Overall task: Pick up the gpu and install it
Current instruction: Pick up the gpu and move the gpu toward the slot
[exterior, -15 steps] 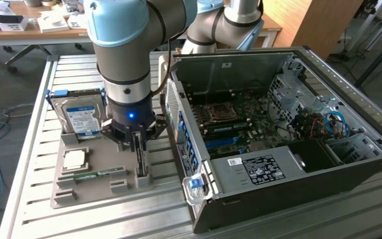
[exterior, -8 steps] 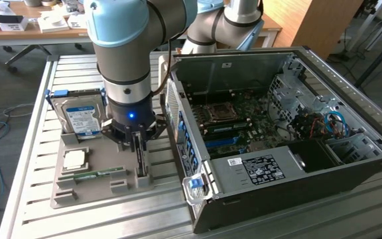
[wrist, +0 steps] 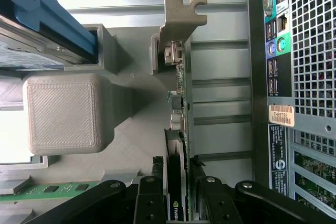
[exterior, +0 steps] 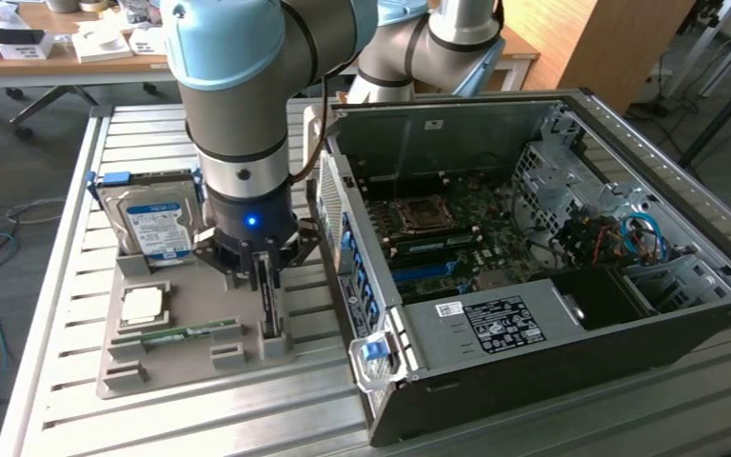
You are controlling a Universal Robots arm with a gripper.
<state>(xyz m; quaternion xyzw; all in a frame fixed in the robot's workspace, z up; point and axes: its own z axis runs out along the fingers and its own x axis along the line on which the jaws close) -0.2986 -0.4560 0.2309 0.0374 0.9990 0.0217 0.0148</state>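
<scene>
1. Exterior view: the arm (exterior: pixel 245 95) reaches straight down over a grey tray (exterior: pixel 168 367) that lies on a slatted metal table (exterior: pixel 149 419).
2. The gripper (exterior: pixel 260 276) sits at the top edge of the gpu (exterior: pixel 270 319). The gpu stands on edge in a slot of the tray, on the side nearest the case (exterior: pixel 531 381).
3. The jaws are on either side of the gpu, not yet clamped on it. The card is seated in its slot, not lifted.
4. On the tray, toward the exterior view's left of the gpu, a hard drive (exterior: pixel 156 224) stands upright at the far end. A processor (exterior: pixel 144 305) lies flat in the middle, and a green memory stick (exterior: pixel 187 333) lies nearer the front.
5. The case stands open on the exterior view's right, close beside the tray, with its motherboard exposed.
6. Wrist view: the black fingers (wrist: pixel 149 192) of the gripper (wrist: pixel 177 169) flank the gpu (wrist: pixel 177 145), with their pads close to both of its faces.
7. The gpu runs away from the gripper to its metal bracket (wrist: pixel 181 17) at the far end, where it sits in the tray (wrist: pixel 131 129).
8. A square grey block (wrist: pixel 63 111) of the tray stands beside the gpu, apart from it. The hard drive (wrist: pixel 37 30) and the memory stick (wrist: pixel 47 188) lie on that same side.
9. The back panel of the case (wrist: pixel 310 51), perforated and with ports, runs along the other side of the gpu, near it but not touching.
</scene>
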